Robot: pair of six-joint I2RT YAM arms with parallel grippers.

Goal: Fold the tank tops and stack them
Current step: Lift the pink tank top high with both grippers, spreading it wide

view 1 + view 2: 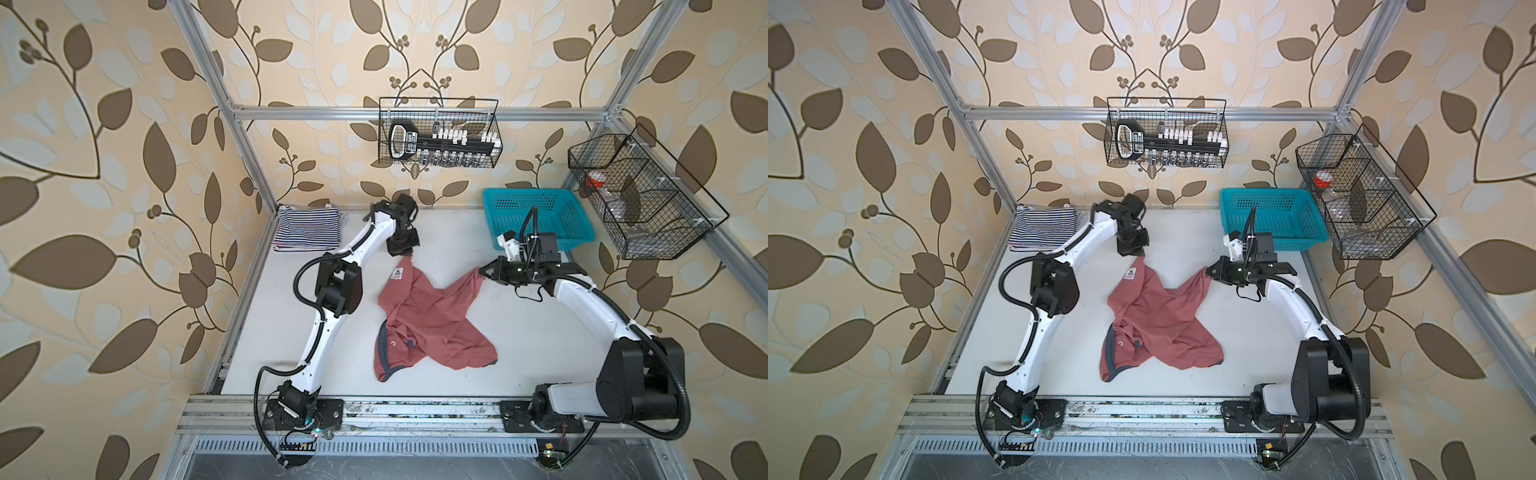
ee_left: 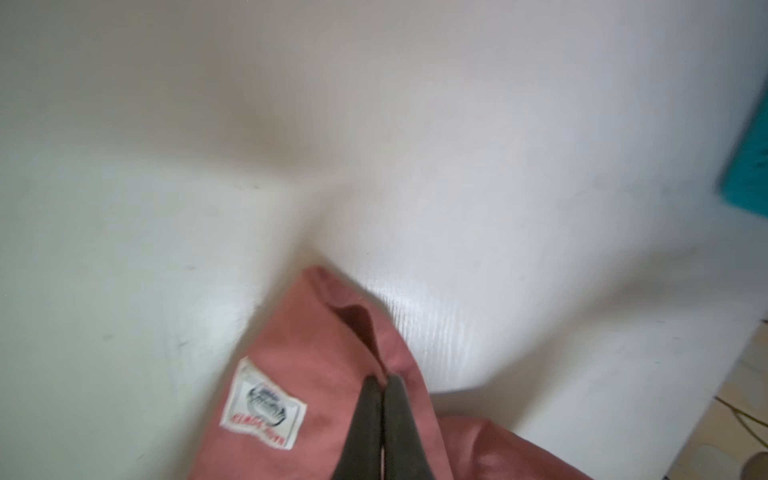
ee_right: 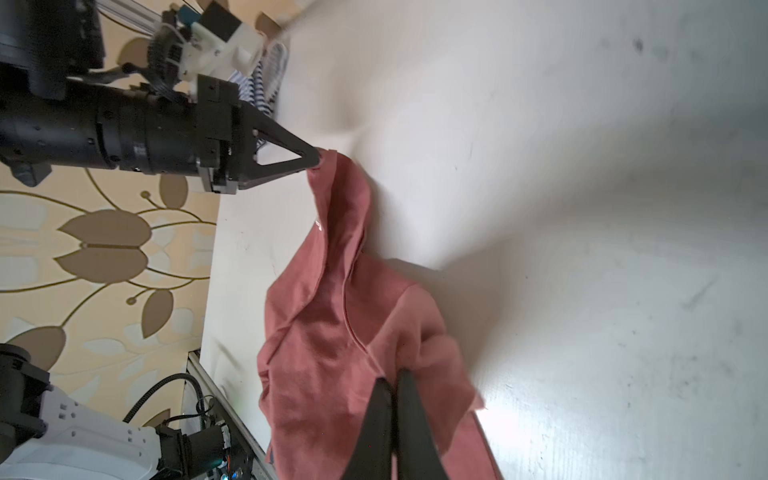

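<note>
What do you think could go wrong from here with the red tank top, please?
The left gripper and right gripper each pinch only a small edge of the dusty red tank top, so it could slip free when pulled. The fabric lies twisted across itself; spreading may leave it bunched, giving a crooked fold.

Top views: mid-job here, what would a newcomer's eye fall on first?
The red top, crumpled in the middle of the table, with two corners drawn apart: one is pinched in the shut left gripper, the other in the shut right gripper. After that, the folded striped pile in the far-left corner and the turquoise basket at far right.
</note>
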